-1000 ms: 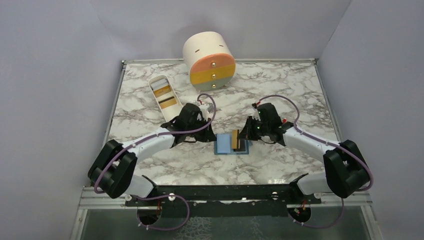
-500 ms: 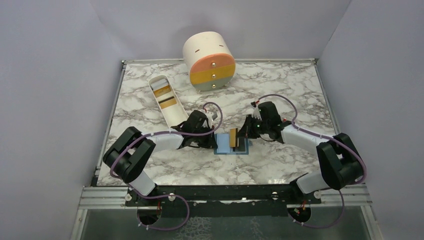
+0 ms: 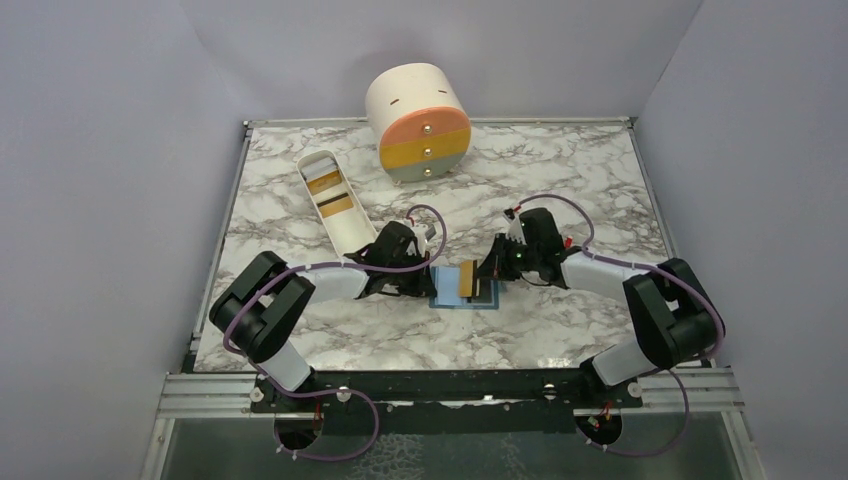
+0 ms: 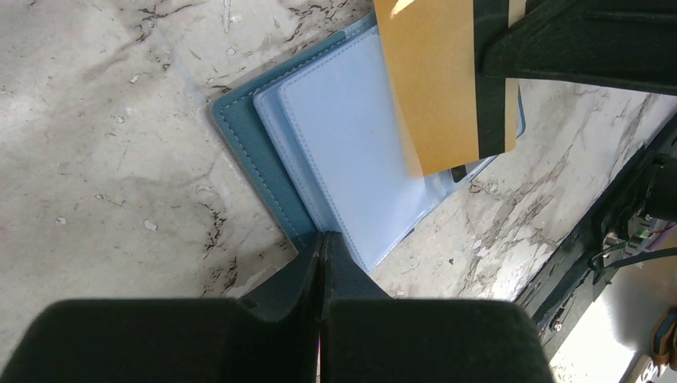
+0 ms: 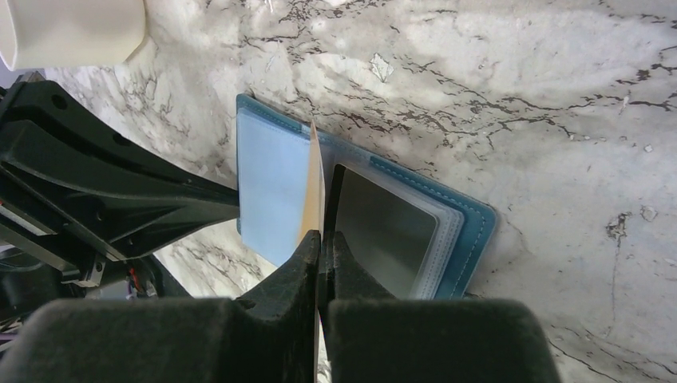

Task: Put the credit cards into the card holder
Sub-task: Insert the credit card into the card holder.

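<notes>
The blue card holder lies open on the marble, its pale blue sleeves facing up. My right gripper is shut on a gold credit card, held on edge over the holder's middle fold. The right wrist view shows that card edge-on between the right gripper fingers, beside a dark grey card lying in a sleeve. My left gripper is shut with nothing in it, its tips resting on the holder's left edge. Two more gold cards lie in the white tray.
A long white tray sits at the back left, close behind my left arm. A cream cylinder with orange, yellow and grey drawers stands at the back centre. The table's raised metal rim runs along the left side.
My left arm lowered its gripper onto the holder's left edge. The right arm drew its elbow in, keeping the gold card over the holder.
</notes>
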### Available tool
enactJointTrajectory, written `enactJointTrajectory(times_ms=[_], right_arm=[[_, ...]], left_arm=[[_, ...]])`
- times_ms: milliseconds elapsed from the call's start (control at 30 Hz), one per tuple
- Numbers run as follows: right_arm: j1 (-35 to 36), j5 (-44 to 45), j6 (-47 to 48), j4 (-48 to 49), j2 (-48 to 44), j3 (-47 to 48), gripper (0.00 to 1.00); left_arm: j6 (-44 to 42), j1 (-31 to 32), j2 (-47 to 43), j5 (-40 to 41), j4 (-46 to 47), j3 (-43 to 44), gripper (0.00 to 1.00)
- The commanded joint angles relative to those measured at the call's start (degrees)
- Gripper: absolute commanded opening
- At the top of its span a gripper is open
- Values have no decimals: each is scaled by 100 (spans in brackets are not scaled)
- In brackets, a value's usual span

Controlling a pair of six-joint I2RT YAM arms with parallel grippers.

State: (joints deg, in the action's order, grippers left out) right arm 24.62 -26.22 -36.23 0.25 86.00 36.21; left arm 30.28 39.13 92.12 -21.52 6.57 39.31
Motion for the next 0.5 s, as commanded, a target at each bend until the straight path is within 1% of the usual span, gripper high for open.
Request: enactJointTrajectory(times_ms=[0, 467], right_arm=[[-14, -129, 28, 287, 150, -207, 1], [-12, -268, -194, 470, 10, -515, 1]], left_arm=[[8, 101, 184, 237, 55, -168, 0], [53, 121, 166, 302, 48, -281, 0]])
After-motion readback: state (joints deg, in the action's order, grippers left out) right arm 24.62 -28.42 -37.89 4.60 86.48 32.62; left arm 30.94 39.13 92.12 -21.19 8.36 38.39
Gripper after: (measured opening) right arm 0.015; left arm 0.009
